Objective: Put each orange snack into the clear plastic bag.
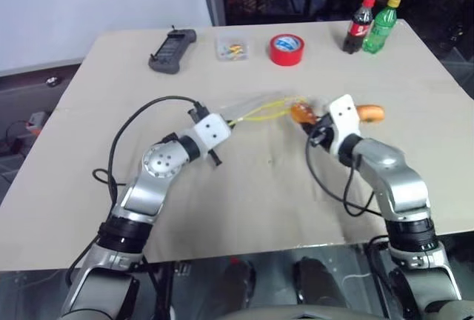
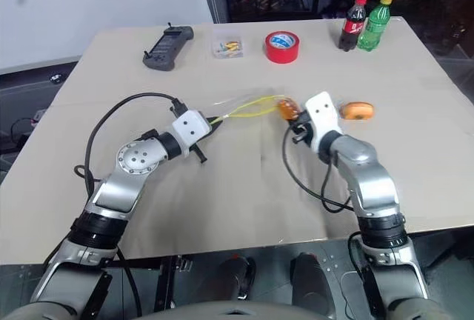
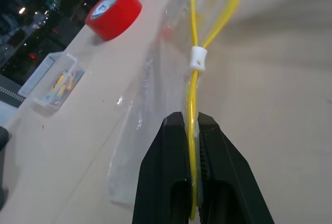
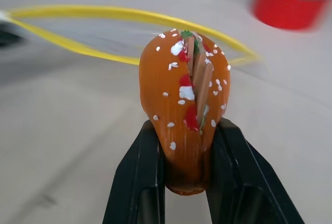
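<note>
Over a tan table, the robot's two arms reach forward and angle inward toward each other, elbows bent, wrists nearly level. The left gripper is clamped tight on the yellow seal strip of the clear plastic bag, its black fingers pinching the strip just short of a small white slider, so the bag's mouth hangs open as a yellow loop. The right gripper is closed around the darker orange snack, a split bun-shaped piece flecked with white specks and streaked red and green along its slit, held upright just before the open yellow rim of the bag. In the head views that snack sits at the bag's mouth, between the two wrists. The lighter orange snack lies on the table just beyond the right wrist, apart from the bag. Farther back stand a red tape roll with a blue-and-white label whose writing is unreadable, a small clear box of yellow bits, and a black handheld device. At the far edge stand two bottles side by side: a dark cola bottle with a red cap and red label, and a green bottle with a yellow cap; their lettering cannot be read.
</note>
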`<state>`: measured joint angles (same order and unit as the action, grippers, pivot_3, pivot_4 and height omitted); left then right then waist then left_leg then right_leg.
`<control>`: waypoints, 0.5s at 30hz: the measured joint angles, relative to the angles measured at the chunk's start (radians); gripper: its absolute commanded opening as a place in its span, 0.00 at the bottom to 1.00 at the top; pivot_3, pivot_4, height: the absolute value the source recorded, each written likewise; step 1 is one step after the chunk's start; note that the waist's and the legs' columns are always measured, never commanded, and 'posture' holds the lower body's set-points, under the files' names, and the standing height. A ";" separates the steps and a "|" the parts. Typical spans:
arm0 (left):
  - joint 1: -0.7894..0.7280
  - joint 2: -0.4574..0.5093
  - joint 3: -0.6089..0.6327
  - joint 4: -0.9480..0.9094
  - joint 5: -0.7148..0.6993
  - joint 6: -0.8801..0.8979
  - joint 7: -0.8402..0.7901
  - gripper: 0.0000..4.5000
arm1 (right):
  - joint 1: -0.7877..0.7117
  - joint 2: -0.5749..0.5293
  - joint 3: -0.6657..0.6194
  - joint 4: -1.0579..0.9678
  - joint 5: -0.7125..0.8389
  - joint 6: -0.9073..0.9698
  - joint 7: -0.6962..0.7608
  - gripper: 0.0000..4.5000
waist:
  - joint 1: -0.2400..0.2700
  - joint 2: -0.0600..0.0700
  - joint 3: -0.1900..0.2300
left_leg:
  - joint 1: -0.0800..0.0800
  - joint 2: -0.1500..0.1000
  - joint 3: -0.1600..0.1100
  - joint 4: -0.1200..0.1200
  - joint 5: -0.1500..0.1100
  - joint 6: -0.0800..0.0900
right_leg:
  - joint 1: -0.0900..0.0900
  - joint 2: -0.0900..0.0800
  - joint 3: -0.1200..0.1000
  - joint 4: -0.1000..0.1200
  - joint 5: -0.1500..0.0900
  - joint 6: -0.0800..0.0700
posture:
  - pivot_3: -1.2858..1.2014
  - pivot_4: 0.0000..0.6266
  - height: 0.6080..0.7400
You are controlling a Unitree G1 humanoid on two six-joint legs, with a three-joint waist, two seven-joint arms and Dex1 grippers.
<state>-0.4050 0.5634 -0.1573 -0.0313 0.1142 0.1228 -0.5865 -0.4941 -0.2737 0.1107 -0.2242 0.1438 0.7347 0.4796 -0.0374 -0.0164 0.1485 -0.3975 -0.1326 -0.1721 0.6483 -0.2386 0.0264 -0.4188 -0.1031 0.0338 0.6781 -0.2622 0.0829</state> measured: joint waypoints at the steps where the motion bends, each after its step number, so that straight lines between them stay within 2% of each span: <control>1: 0.001 0.000 0.000 -0.002 0.002 0.000 0.000 0.00 | -0.006 0.000 0.010 0.003 0.000 0.003 0.003 0.21 | 0.002 0.000 0.000 | 0.000 0.000 0.000 0.000 0.000 0.000 | 0.000 0.000 0.000 0.000 0.000 0.000 | 0.52 0.24 1.00; 11: 0.031 0.002 -0.010 -0.053 0.023 -0.023 -0.009 0.00 | -0.042 -0.026 0.054 0.033 0.001 0.011 0.030 0.21 | -0.002 0.000 0.000 | 0.000 0.000 0.000 0.000 0.000 0.000 | 0.000 0.000 0.000 0.000 0.000 0.000 | 0.52 0.24 1.00; 15: 0.047 0.012 -0.019 -0.068 0.034 -0.066 -0.026 0.00 | -0.070 -0.002 0.080 0.086 -0.001 0.013 0.035 0.21 | -0.003 0.000 0.000 | 0.000 0.000 0.000 0.000 0.000 0.000 | 0.000 -0.001 0.000 0.000 0.000 0.000 | 0.52 0.24 1.00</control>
<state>-0.3578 0.5751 -0.1768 -0.0990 0.1481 0.0567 -0.6127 -0.5641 -0.2759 0.1903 -0.1378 0.1431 0.7475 0.5142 -0.0408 -0.0163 0.1485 -0.3975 -0.1325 -0.1723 0.6482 -0.2386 0.0264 -0.4189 -0.1039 0.0337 0.6781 -0.2622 0.0829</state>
